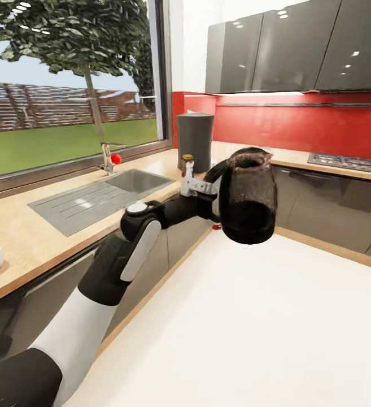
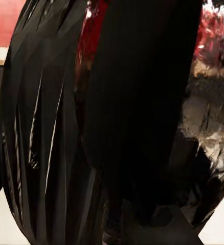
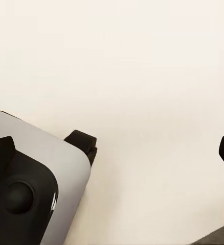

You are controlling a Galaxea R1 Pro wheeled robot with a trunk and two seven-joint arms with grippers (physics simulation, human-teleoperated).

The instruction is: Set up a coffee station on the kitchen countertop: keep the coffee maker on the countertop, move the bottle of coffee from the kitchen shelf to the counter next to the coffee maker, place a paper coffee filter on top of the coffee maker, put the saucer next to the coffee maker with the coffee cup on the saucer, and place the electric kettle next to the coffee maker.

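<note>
Your one long beige wood-look countertop (image 1: 33, 229) carries one tall charcoal coffee maker (image 1: 195, 140) at its corner, while your left gripper (image 1: 203, 187) is clamped on the loop handle of the single dark glassy rounded kettle (image 1: 247, 198), likely heavy, slick and breakable, hanging over the floor.

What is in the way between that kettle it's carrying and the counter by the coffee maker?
Nothing visible blocks it. The kettle hangs in the left tool over the floor, off the counter. The bottle already stands in front of the maker, so it must land beside that.
</note>
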